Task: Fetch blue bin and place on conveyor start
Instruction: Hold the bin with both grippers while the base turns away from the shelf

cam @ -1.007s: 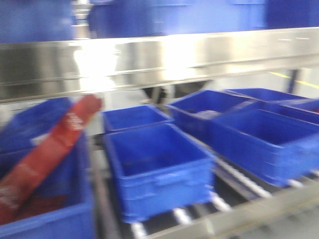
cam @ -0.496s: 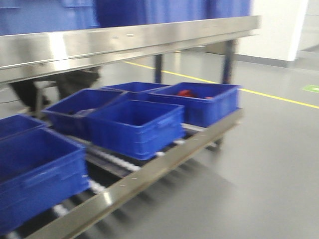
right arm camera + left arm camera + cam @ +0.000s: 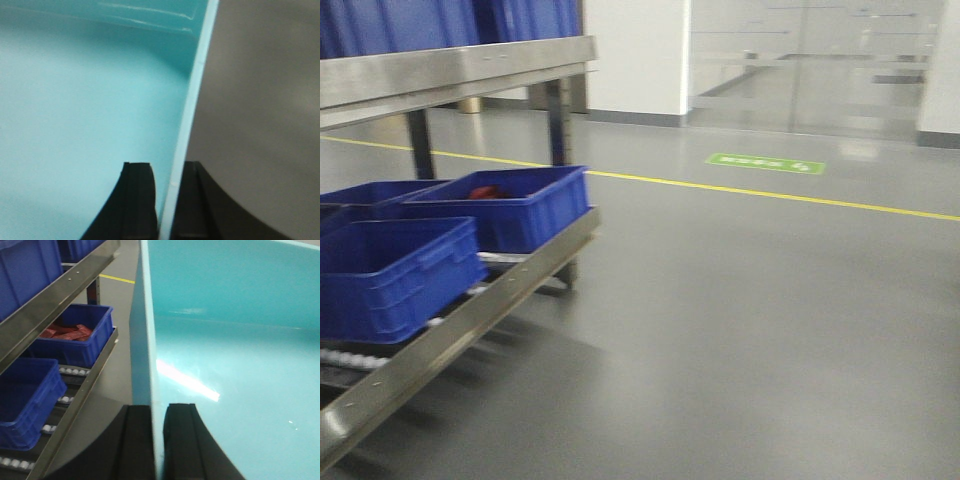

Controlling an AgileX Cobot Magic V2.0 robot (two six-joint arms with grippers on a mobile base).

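Observation:
The blue bin [image 3: 235, 355] is a turquoise tub that fills most of the left wrist view, and its inside also shows in the right wrist view [image 3: 85, 100]. My left gripper [image 3: 158, 412] is shut on the bin's left wall, one finger outside and one inside. My right gripper [image 3: 169, 170] is shut on the bin's right wall in the same way. The bin hangs between both grippers above the grey floor. The conveyor start is out of view. Neither gripper shows in the front view.
A stainless-steel roller rack [image 3: 470, 310] stands at the left with dark blue storage bins [image 3: 395, 270], one holding red items [image 3: 65, 332]. Grey floor [image 3: 740, 330] with a yellow line [image 3: 770, 192] spreads right. A white pillar [image 3: 635, 55] and glass doors [image 3: 810, 60] stand beyond.
The front view has swung right: the rack and dark blue bins slid from the middle to the left edge, and the floor, pillar and glass doors came into view.

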